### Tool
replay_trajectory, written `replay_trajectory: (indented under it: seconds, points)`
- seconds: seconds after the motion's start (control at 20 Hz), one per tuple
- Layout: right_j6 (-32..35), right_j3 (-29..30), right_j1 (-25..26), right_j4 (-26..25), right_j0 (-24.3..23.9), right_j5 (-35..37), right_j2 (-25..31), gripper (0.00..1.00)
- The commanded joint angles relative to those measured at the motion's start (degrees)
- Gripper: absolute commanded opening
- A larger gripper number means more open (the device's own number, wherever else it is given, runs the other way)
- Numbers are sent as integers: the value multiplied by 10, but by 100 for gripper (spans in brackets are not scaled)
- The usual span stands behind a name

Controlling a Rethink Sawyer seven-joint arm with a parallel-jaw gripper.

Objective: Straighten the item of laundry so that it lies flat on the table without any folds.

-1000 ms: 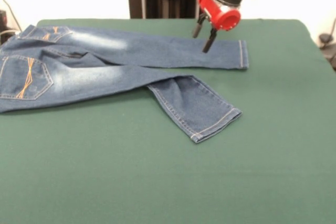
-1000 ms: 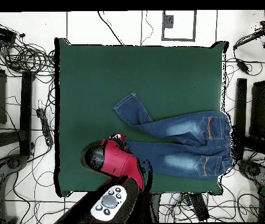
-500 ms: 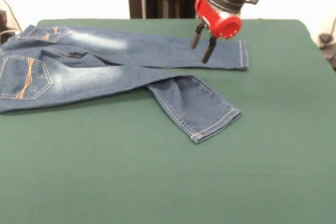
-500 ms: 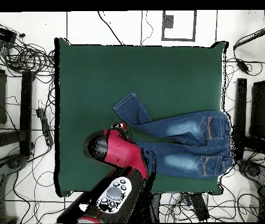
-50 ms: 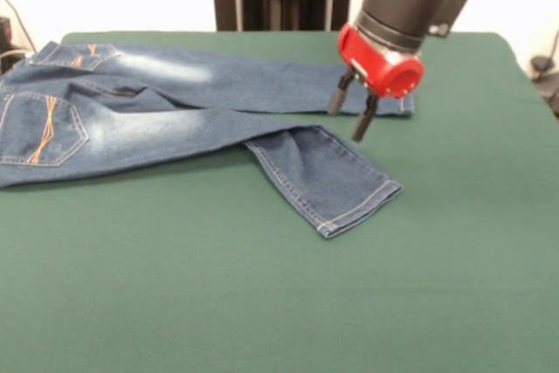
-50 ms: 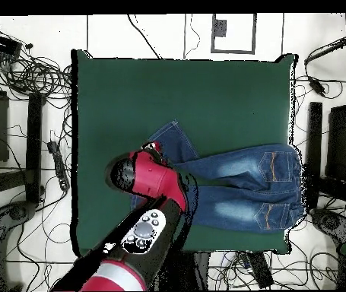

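front view: small pair of blue denim jeans with faded patches [image 5: 166, 111] is seen spread over the left and middle of the dark green felt-topped table [image 5: 288, 303]. waistband and orange-stitched pockets lie at the left edge. far leg lies straight. near leg is bent partway, its lower part turned toward the camera. red and black gripper [image 5: 349, 116] hangs above the gap between the two hems, fingers parted, nothing held, and no cloth appears to be touched. denim is judged soft but fairly heavy, likely to drag on the felt rather than slide. the near hem corner is judged the best place to be taken. wide bare felt is noted to the right and in front.

overhead view: jeans [image 6: 240, 186] are seen in the right half of the table [image 6: 130, 99], waistband close to the right edge. red and black arm shows large, reaching in from the bottom, gripper beside the bent leg's cuff. bare cloth is seen left and above; little margin is left at the waistband side.
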Motion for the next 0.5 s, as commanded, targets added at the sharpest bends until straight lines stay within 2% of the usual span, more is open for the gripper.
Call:
replay_trajectory:
  seconds: [0.05, 0.3, 0.5]
  points:
    - [110, -78, 70, 48, 26, -13, 48, 100]
    - [132, -110, 107, 84, 34, -52, 40, 100]
    - [137, -131, 137, 106, 44, -38, 30, 100]
